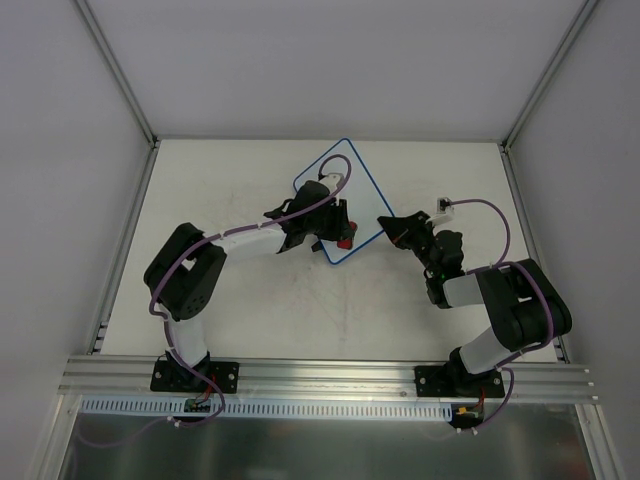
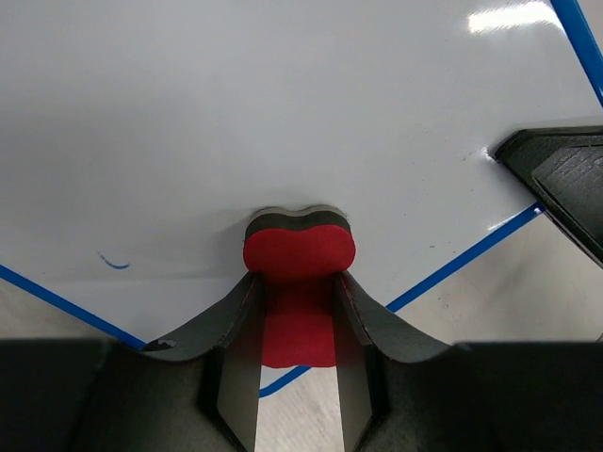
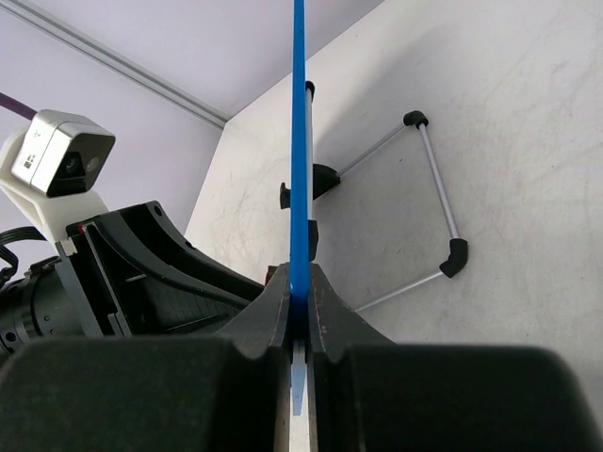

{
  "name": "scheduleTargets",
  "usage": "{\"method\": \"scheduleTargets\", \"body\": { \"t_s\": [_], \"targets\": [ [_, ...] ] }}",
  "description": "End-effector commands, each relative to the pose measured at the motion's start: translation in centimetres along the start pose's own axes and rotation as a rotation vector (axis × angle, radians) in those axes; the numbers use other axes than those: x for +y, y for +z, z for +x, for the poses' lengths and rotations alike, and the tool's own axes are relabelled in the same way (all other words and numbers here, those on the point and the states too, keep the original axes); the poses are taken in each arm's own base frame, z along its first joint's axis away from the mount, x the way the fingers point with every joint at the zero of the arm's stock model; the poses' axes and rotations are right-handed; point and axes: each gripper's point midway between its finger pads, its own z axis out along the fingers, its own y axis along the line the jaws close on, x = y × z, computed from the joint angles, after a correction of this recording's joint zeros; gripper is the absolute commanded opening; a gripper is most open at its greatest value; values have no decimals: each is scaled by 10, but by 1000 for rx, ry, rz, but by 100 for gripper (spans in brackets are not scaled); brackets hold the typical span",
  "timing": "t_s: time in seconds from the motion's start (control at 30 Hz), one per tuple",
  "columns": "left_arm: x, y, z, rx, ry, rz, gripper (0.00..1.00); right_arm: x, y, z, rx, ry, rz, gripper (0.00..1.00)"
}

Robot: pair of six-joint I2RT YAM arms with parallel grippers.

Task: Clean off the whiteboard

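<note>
The whiteboard lies turned like a diamond at the table's middle, white with a thin blue rim. My left gripper is shut on a red bone-shaped eraser near the board's near edge. In the left wrist view the eraser is pressed on the white surface, which shows one small blue mark. My right gripper is shut on the board's right corner. In the right wrist view the blue rim runs edge-on between the closed jaws.
A wire stand of silver rods with black corner pieces is fixed to the back of the board. The left arm's wrist and camera are close on the board's other side. White walls enclose the table on three sides.
</note>
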Motion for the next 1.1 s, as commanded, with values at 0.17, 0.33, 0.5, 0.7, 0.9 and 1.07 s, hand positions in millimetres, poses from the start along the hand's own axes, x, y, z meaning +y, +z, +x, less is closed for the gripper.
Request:
{"method": "scheduleTargets", "body": {
  "t_s": [0.17,0.33,0.5,0.7,0.9,1.07],
  "targets": [
    [21,9,102,275,-163,-148,0,24,4,-4,-2,-44,-110,0],
    [37,-4,119,301,-241,-244,0,23,4,-4,-3,-43,-108,0],
    [49,-22,124,280,-276,-326,0,23,5,-5,-4,-42,-110,0],
    [64,-42,130,261,-290,-429,0,23,5,-6,-6,-37,-108,0],
    [66,-49,129,250,-294,-462,0,23,5,-7,-4,-34,-113,0],
    [45,-68,80,98,-195,-410,0,23,6,-7,-3,-31,-116,0]
  ]
}}
